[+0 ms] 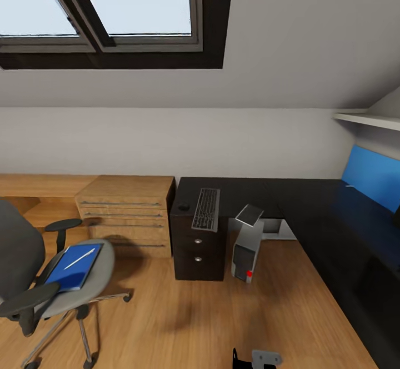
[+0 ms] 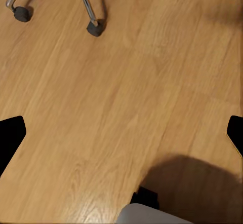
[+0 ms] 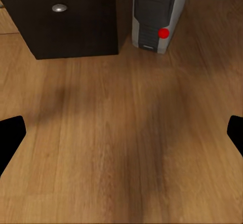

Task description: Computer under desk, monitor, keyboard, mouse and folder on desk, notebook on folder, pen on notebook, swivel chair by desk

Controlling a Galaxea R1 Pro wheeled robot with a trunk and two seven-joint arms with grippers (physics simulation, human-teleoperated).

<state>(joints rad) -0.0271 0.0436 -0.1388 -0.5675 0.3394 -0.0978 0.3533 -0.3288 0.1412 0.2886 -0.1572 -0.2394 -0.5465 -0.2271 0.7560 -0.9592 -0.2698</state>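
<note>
Both claws, left claw (image 2: 121, 133) and right claw (image 3: 121, 133), hang spread and empty above the wood floor (image 2: 126, 82). The folder (image 1: 74, 266) lies flat on the swivel chair (image 1: 83, 288) seat, long axis parallel to the backrest, pen (image 1: 79, 258) resting diagonally on top. It's likely thin, light, slick: best pinched at 1 exposed edge

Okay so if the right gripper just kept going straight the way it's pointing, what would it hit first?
Most likely the bare wooden floor, which lies between its open fingertips. The computer and the desk drawer unit sit further ahead; depth is hard to judge.
</note>
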